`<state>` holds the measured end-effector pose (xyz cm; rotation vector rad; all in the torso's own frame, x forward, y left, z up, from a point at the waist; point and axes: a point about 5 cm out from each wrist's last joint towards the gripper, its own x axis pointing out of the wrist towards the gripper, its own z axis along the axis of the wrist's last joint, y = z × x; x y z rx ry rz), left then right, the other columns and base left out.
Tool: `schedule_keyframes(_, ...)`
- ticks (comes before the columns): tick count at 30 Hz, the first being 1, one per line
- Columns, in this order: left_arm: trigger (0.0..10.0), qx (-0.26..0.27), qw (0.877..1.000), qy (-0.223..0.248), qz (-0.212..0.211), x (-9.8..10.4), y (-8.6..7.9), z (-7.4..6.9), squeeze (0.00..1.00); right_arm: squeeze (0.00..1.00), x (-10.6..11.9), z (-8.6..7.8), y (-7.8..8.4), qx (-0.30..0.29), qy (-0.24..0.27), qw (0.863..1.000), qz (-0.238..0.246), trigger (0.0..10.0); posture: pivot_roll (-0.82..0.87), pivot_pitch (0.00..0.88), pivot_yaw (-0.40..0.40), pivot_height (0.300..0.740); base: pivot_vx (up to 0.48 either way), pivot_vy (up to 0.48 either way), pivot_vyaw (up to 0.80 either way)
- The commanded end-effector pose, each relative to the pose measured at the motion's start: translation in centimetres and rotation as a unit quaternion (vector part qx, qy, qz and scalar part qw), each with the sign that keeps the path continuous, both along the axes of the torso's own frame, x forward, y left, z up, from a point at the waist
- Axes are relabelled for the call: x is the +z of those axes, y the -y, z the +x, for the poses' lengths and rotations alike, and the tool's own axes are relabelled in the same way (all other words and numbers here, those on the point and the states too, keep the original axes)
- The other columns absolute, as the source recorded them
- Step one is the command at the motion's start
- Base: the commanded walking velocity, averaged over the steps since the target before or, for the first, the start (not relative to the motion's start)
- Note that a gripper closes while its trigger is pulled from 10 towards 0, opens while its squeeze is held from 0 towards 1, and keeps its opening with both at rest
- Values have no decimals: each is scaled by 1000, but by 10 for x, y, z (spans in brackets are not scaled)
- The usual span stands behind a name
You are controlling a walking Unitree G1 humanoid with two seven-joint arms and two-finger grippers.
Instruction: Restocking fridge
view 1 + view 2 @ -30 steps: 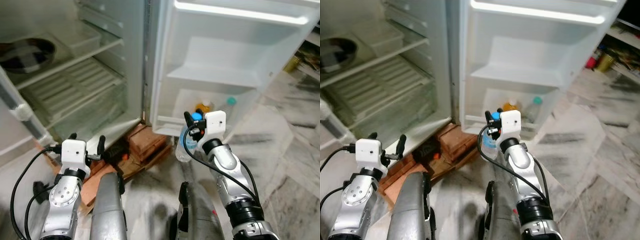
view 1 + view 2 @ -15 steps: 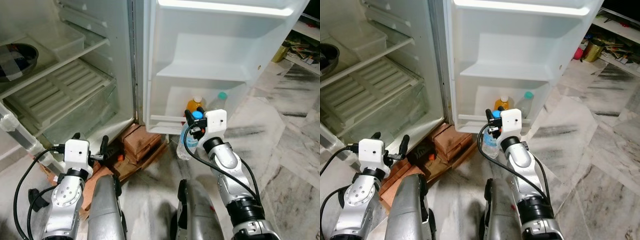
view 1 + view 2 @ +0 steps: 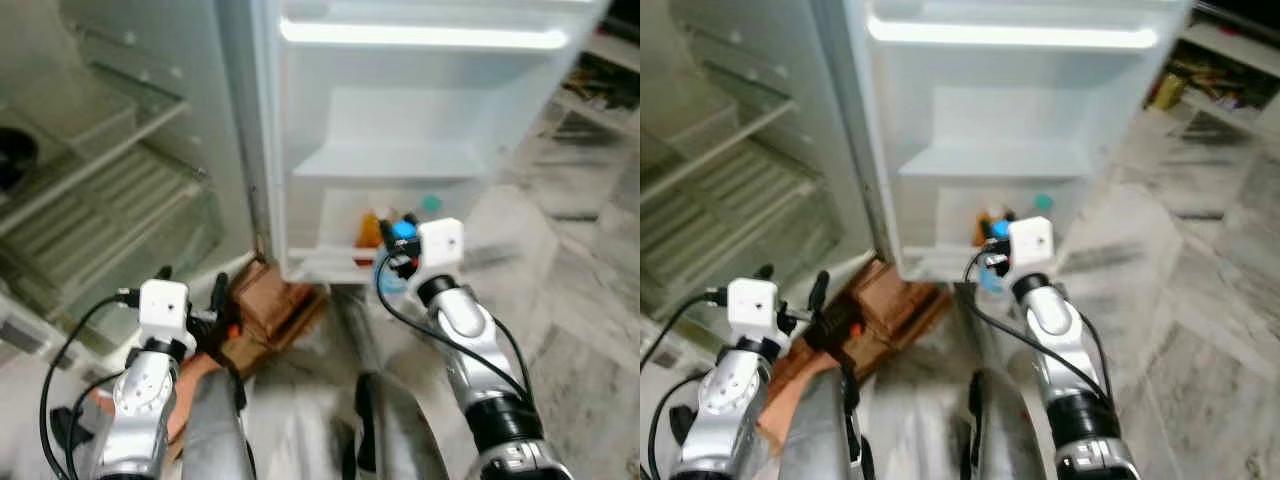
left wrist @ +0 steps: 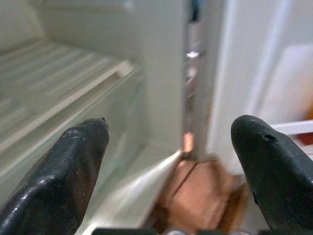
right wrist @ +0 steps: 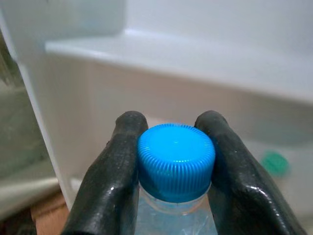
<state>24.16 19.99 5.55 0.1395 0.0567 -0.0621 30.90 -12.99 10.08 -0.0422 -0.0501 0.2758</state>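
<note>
We see a clear water bottle (image 5: 175, 196) with a bright blue cap (image 5: 176, 161). It stands upright, pinched at the cap between two black fingers (image 5: 115, 181). It is right in front of the open fridge door's (image 3: 420, 120) bottom shelf (image 3: 330, 262), where an orange bottle (image 3: 369, 228) and a green-capped bottle (image 5: 275, 164) already stand.

Both eye views motion-blurred. Water bottle (image 5: 175, 169) body cut by wrist-view edge; in eye view mostly hidden behind right gripper (image 3: 398, 238). Orange bottle (image 3: 369, 229) and green-capped bottle (image 3: 430, 204) on lowest fridge door (image 3: 420, 120) shelf: partly hidden, labels unreadable. Dark bowl (image 3: 14, 160) cut off at view edge.
</note>
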Motion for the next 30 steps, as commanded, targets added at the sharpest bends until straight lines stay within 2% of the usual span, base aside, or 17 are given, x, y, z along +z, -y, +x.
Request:
schedule_keyframes(1,10000,2,1000,-3,-6,0,0,0,0,0,5,0,-5,11,14,1000,2,10000,38,104,-68,581,394,0,0)
schedule_keyframes(7,10000,3,1000,-4,-6,0,1,0,0,0,5,0,-7,16,14,1000,3,10000,38,104,-68,581,379,0,0)
schedule_keyframes(19,10000,9,1000,-8,-6,-1,-1,-3,0,0,3,-3,-14,41,9,999,7,10000,46,116,-73,581,0,0,0)
schedule_keyframes(25,10000,16,1000,-15,4,1,-11,-15,0,0,14,0,-43,116,50,992,-31,10000,83,173,-82,581,0,0,0)
schedule_keyframes(30,10000,25,999,-25,14,2,-21,-30,0,0,26,9,-50,124,88,987,-55,10000,105,215,-80,581,0,0,0)
